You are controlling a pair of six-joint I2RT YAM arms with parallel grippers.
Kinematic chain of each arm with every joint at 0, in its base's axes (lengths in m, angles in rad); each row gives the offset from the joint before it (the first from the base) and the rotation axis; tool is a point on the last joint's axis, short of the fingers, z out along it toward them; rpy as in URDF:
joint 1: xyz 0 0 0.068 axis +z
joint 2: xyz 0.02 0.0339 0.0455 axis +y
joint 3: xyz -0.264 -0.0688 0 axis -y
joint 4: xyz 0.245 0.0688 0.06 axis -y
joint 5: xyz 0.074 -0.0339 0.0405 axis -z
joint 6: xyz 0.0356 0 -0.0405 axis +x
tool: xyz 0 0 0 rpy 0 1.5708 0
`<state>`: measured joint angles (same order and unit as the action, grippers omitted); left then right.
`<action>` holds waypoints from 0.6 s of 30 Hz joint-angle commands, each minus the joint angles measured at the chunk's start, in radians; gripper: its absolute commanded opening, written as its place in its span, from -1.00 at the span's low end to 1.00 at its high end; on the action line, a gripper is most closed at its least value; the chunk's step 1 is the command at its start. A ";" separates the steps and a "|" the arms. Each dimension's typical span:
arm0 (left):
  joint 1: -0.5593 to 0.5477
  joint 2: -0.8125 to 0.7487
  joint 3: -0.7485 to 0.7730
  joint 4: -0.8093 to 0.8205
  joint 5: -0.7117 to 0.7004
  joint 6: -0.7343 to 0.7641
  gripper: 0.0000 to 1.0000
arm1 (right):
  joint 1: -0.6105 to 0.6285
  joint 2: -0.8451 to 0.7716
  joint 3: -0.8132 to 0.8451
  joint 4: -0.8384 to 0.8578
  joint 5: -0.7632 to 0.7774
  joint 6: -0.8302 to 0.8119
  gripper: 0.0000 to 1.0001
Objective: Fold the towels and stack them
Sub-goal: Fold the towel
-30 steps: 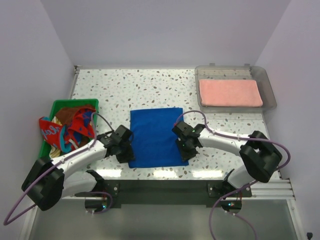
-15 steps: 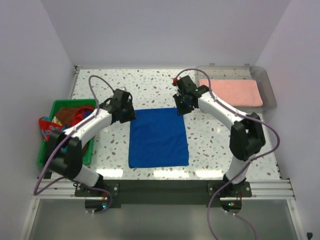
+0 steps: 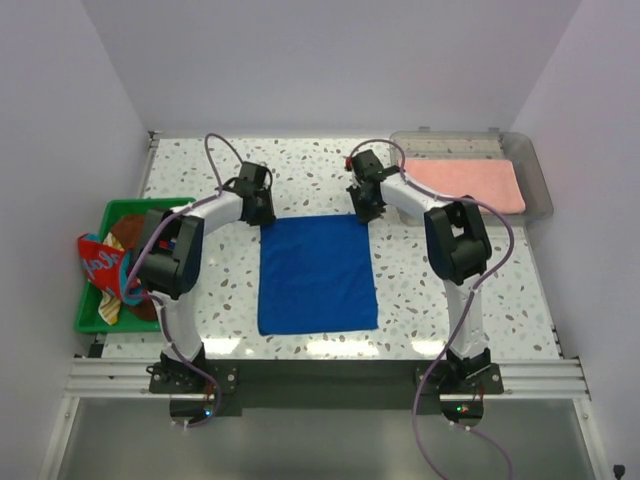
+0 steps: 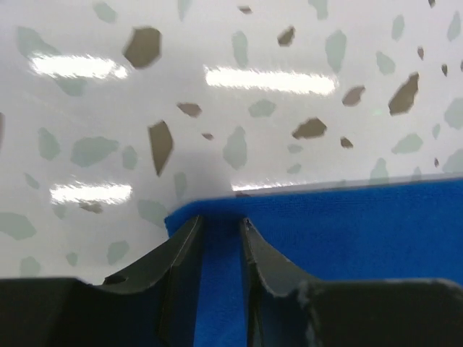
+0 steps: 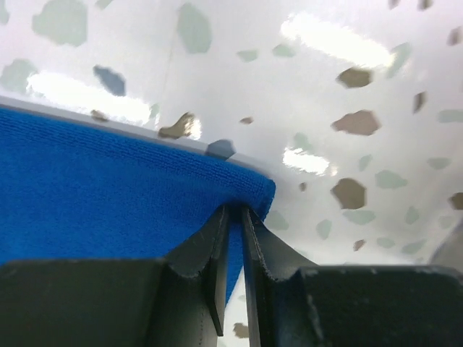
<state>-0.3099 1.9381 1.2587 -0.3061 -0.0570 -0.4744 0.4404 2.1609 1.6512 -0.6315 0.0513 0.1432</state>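
A plain royal blue towel (image 3: 315,275) lies spread flat in the middle of the table. My left gripper (image 3: 264,218) is at its far left corner and my right gripper (image 3: 365,213) at its far right corner. In the left wrist view the jaws of the left gripper (image 4: 221,220) are partly open around the blue cloth (image 4: 347,231) at the corner. In the right wrist view the right gripper (image 5: 235,210) pinches the corner of the blue cloth (image 5: 108,181) in a narrow gap. A salmon pink towel (image 3: 462,186) lies folded at the far right.
The pink towel rests in a clear plastic tray (image 3: 537,200) at the far right corner. A green basket (image 3: 118,209) at the left edge holds a blue towel with red pattern (image 3: 100,265) and a brown one (image 3: 130,228), crumpled together.
Both arms have swung from the towel's near half out to its two far corners. The right gripper has closed down on the blue cloth there; the left is still partly open.
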 commanded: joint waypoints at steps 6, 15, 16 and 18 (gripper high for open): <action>0.071 -0.019 0.037 0.018 0.002 0.107 -0.21 | -0.022 -0.091 -0.028 0.065 0.019 -0.102 -0.69; 0.074 -0.126 0.094 0.013 0.029 0.468 0.74 | -0.042 -0.115 0.166 -0.147 -0.151 -0.414 -0.11; 0.075 -0.125 0.100 0.006 0.052 0.518 0.91 | -0.045 -0.104 0.186 -0.172 -0.171 -0.438 -0.06; 0.077 -0.104 0.129 -0.017 0.112 0.612 0.95 | -0.049 -0.063 0.252 -0.229 -0.239 -0.502 0.07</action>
<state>-0.2440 1.8553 1.3281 -0.3161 -0.0208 -0.0895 0.4038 2.0823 1.7996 -0.7418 -0.0631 -0.1917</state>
